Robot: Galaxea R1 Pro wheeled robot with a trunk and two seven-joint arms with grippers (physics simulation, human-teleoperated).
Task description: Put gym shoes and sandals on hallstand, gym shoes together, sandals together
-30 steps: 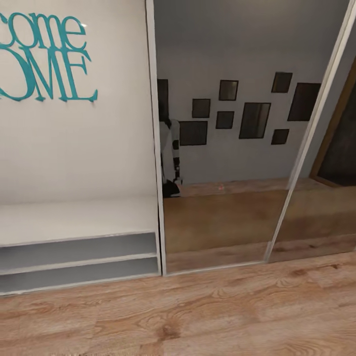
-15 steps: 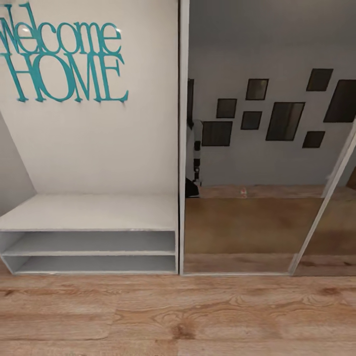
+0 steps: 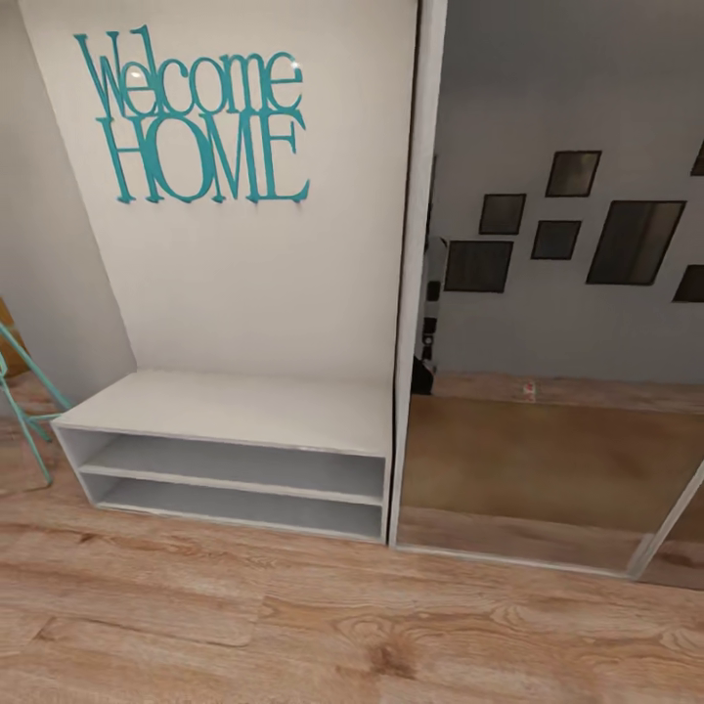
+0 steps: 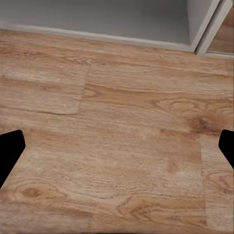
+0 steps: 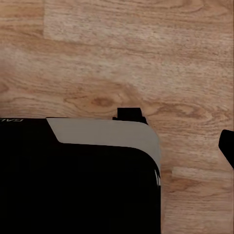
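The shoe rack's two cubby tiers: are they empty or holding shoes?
Empty. Both tiers of the shoe rack show bare grey interiors, and its top carries nothing.

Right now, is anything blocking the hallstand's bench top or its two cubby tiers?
Nothing visible does: the hallstand shows a bare bench top and bare cubbies, and plain corridor floor lies in front of it.
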